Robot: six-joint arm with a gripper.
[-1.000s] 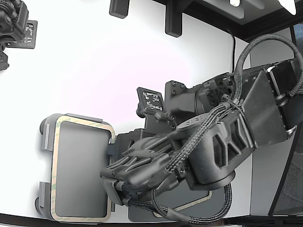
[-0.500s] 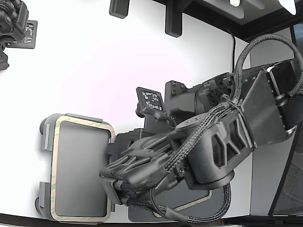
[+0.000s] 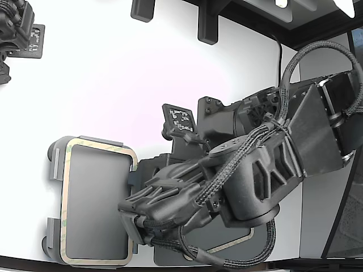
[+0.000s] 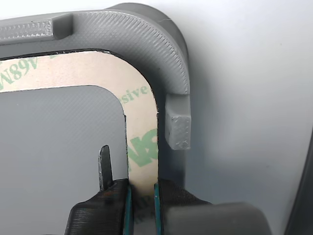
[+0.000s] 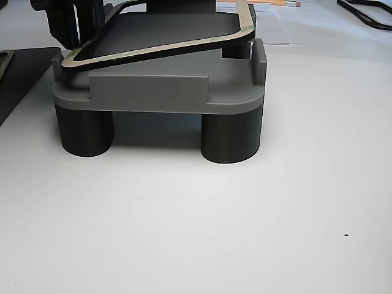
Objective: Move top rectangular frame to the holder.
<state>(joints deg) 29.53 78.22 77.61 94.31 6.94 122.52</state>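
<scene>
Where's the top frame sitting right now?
In the exterior view's lower left, the top rectangular frame lies over the holder, one edge pinched in the gripper; the other view shows it tilted, not seated.

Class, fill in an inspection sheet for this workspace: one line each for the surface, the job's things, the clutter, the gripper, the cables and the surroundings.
Surface: white table, bare where visible.
Job's things: top rectangular frame sits tilted over the holder, one end raised, not yet flat inside the edge tabs. A second frame lies on a dark mat under the arm.
Clutter: tagged black fixture in a far corner; pencil, barely visible.
Gripper: gripper pinches the frame's strip between its pads.
Cables: braided cable bundle runs along the arm.
Surroundings: black brackets at the table's edge.
</scene>
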